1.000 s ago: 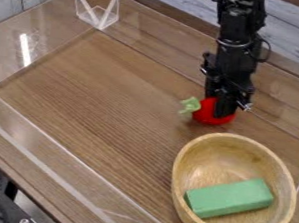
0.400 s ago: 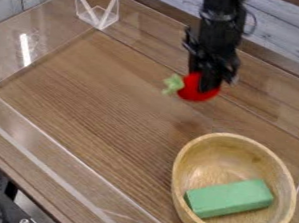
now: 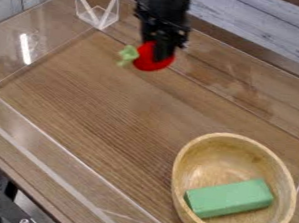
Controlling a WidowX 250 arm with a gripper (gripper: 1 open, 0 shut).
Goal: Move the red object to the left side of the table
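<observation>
The red object (image 3: 147, 57), a small glossy red toy fruit with a light-green leafy stem sticking out to its left, hangs above the wood-grain table (image 3: 97, 118) near the back middle. My black gripper (image 3: 156, 52) points straight down and is shut on the red object from above, its fingers gripping the fruit's upper part. The fruit is clear of the tabletop.
A round light wooden bowl (image 3: 204, 157) sits at the front right with a green rectangular block (image 3: 231, 200) lying inside it. Low clear acrylic walls (image 3: 25, 45) edge the table, and a clear folded stand (image 3: 96, 10) is at the back left.
My gripper has lifted the red object off the table beside the bowl and carried it up and to the left across the frame, rolling a little on the way.
</observation>
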